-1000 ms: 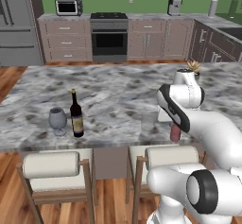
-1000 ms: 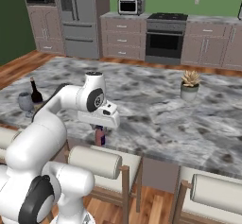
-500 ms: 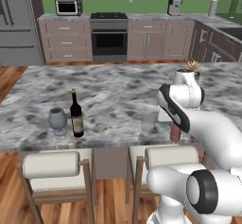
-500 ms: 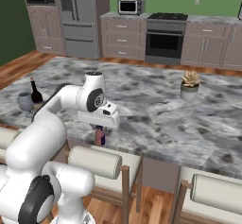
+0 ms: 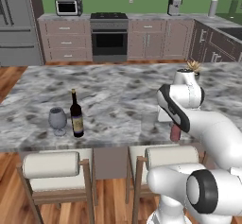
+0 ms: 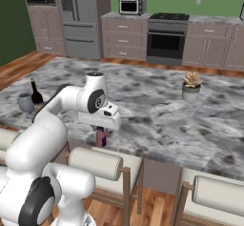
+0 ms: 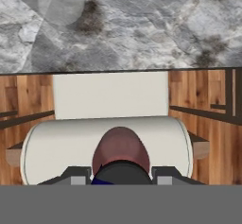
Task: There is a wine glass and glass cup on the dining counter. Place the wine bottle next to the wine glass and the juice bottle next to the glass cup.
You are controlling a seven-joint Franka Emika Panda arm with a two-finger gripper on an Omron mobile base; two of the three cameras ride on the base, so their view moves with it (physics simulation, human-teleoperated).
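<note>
The juice bottle (image 6: 100, 138) is seen as a small squat reddish-pink bottle; in the hand view its rounded shoulder (image 7: 121, 152) bulges up between the two finger tips, with a dark cap and a sliver of blue just below it. It is held clenched in the end effector (image 6: 101, 130), hanging upright at the near edge of the desk (image 6: 157, 120), over a cream-cushioned stool (image 6: 95, 163).

In the left base view the juice bottle (image 5: 175, 133) is mostly covered by the white arm; just its lower body shows at about 4 o'clock from the glass cup (image 5: 148, 122). The glass cup is a faint, nearly see-through straight tumbler, hard to separate from the marbled top; in the hand view it appears as a pale circle (image 7: 61, 3) at 11 o'clock, partly cut by the top edge.

The wine bottle (image 5: 76, 114), tall, dark and slim-necked with a pale label, stands upright just beside the wine glass (image 5: 57, 120), at its 3 o'clock. The glass is greyish, round-bowled and stemmed. In the right base view both are small at the far left edge, the wine bottle (image 6: 35, 92) partly behind the arm.

Counted: one juice bottle, one wine bottle, one wine glass, one glass cup, one potted plant (image 6: 191, 86), and two stools (image 5: 53, 165) in the left base view.
</note>
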